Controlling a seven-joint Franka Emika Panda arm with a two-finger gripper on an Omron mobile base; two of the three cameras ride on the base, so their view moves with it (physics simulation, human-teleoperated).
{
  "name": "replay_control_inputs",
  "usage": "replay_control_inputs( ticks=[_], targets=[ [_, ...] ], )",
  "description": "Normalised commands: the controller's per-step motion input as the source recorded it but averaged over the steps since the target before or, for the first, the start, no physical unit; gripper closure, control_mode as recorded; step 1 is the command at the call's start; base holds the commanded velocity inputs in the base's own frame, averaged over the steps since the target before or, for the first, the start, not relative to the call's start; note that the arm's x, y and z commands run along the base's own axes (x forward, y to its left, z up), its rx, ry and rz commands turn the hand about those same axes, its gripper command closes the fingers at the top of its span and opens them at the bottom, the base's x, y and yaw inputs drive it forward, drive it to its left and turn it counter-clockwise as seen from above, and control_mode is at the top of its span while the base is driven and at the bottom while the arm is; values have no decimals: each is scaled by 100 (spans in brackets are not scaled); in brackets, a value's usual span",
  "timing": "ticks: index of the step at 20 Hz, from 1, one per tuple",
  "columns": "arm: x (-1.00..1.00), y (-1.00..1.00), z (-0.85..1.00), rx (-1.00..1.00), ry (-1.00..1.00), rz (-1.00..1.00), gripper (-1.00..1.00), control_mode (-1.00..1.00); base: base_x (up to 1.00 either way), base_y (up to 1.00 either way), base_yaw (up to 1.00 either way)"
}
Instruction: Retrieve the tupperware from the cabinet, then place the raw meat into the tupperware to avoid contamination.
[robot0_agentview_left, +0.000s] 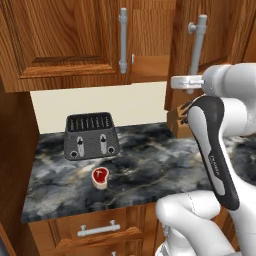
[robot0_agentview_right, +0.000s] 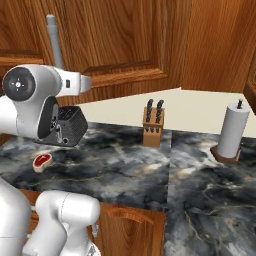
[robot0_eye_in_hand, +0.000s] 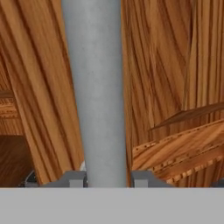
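End effector (robot0_eye_in_hand: 107, 178) clamped on cabinet (robot0_agentview_left: 65, 40) door handle (robot0_eye_in_hand: 96, 87), upper right in left base view; raw meat (robot0_agentview_left: 100, 176) on tabletop (robot0_agentview_left: 150, 165), lower left.

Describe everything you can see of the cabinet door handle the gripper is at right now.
The handle is a plain vertical bar of matte silver-grey metal, round in section, standing off the right door of the brown wooden cabinet on a short post near its top. In the hand view it runs straight up between the two dark fingertips of the gripper, which sit against either side of it, closed on it. That door stands swung slightly out from the left one, showing a gap into the cabinet.
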Motion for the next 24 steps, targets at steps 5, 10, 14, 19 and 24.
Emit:
replay_control_inputs(
  ticks=[5,10,14,19,24],
  targets=[
    [-39,-51,-2,0,6,0,100,-100,0,0,0],
    [-81,-88,0,0,0,0,100,-100,0,0,0],
    [-64,-68,-6,0,0,0,100,-100,0,0,0],
    [-28,-15,-4,0,3,-2,100,-100,0,0,0],
    [-6,0,0,0,0,0,-100,-100,0,0,0]
  ],
)
